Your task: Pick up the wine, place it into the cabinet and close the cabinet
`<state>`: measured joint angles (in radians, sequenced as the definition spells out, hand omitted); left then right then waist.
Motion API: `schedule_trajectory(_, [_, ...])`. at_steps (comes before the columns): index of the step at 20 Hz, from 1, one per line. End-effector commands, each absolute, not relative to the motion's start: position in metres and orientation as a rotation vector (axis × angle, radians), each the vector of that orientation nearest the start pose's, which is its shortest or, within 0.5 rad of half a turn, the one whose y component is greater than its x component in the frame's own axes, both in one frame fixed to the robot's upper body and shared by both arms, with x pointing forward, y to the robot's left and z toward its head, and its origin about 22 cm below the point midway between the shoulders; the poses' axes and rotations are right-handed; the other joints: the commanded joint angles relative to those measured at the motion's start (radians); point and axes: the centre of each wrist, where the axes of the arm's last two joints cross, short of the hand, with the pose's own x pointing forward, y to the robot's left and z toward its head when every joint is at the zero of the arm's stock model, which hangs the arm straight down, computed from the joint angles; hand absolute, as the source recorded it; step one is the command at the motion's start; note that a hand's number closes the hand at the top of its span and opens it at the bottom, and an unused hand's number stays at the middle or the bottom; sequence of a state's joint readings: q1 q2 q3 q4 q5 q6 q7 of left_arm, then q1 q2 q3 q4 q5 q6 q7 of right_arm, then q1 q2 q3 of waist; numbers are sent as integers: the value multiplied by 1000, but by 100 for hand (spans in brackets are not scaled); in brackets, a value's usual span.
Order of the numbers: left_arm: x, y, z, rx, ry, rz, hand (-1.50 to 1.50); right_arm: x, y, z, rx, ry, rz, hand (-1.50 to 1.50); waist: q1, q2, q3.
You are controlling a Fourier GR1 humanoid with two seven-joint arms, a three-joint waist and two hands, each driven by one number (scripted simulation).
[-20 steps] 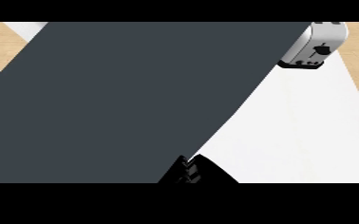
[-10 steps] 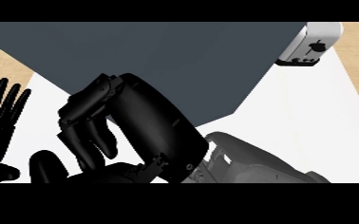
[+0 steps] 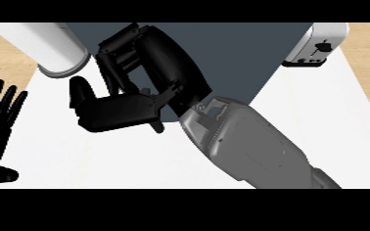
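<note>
Head view: my right hand (image 3: 145,76), fingers curled round nothing, has swung up against the dark cabinet door (image 3: 239,54), now narrower than a second ago. No wine shows; my left hand (image 3: 9,112) rests spread, far left.

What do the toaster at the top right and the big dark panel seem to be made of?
The toaster looks like brushed or polished metal: silvery, with bright highlights, and a dark lever on its side. The dark panel looks like matte painted board, perhaps a cabinet door: flat slate grey, no shine or grain; material uncertain.
</note>
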<state>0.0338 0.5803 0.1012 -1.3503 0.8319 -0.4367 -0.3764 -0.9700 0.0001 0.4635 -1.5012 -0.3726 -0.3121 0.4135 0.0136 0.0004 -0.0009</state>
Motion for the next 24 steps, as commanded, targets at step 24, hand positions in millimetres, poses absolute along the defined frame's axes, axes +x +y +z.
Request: schedule_trajectory(24, [244, 398, 43, -422, -1850, 124, -150, 388, -86, 171, 404, -1744, 499, 150, -2, 10, 1])
